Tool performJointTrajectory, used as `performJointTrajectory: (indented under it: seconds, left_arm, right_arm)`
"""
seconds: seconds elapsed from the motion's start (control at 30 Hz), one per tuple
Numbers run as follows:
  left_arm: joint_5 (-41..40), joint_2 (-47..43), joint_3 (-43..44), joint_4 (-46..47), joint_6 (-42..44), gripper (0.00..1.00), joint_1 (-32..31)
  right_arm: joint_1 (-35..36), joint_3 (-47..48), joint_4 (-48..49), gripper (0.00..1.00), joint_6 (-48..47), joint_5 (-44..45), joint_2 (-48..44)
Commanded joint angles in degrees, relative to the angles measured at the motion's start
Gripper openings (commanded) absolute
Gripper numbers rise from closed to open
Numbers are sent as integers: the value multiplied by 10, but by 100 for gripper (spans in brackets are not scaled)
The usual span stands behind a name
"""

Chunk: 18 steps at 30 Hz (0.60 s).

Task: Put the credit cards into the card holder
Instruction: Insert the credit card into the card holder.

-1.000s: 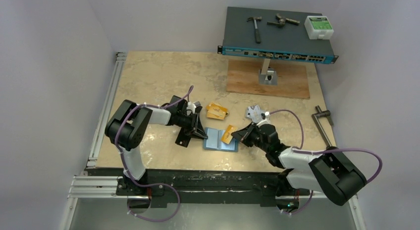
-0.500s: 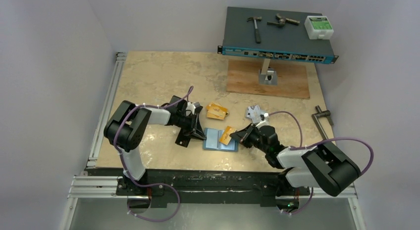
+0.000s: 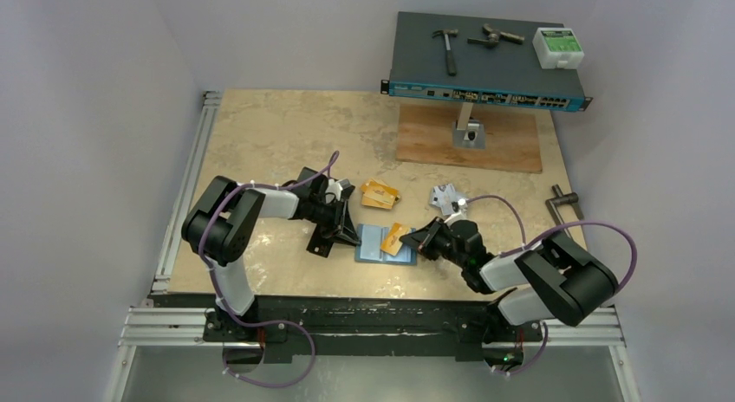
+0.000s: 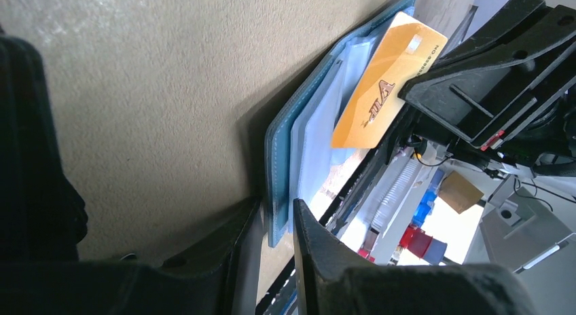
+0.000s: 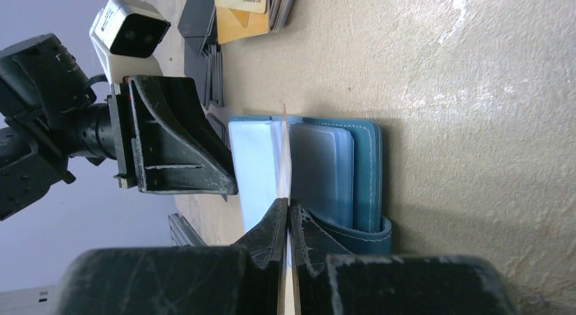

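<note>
The holder [image 3: 381,244] is laid open on the bench [image 3: 277,133], near its front edge and between the two arms. Its left cover has its edge between the left fingers [image 4: 302,223], which are set narrow. An orange card [image 4: 387,84] is clamped in the right fingers [image 5: 280,220], which are pressed tight on it. The card is held tilted, with its free end over the holder's pale inner pockets. Whether that end is inside a pocket cannot be told. An orange stack [image 3: 379,193] is seen just behind the holder, and a silver stack [image 3: 445,196] to its right. Black cards [image 5: 204,74] are seen on the bench by the left fingers.
</note>
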Motion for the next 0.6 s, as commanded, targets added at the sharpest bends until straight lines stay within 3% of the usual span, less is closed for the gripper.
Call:
performJointTrajectory:
  seconds: [0.0,0.3,0.57]
  left_arm:
    - [-7,-24,8,-2,19,22,-2]
    - [-8,-22,9,-2,19,22,-2]
    - [-6,-24,11,-1,19,21,-2]
  right_arm:
    - [8,4,5,0,-27,-3,0]
    - [10,22,-103,0,-75,23,-66]
    - [19,23,-44,0,-62,7,-10]
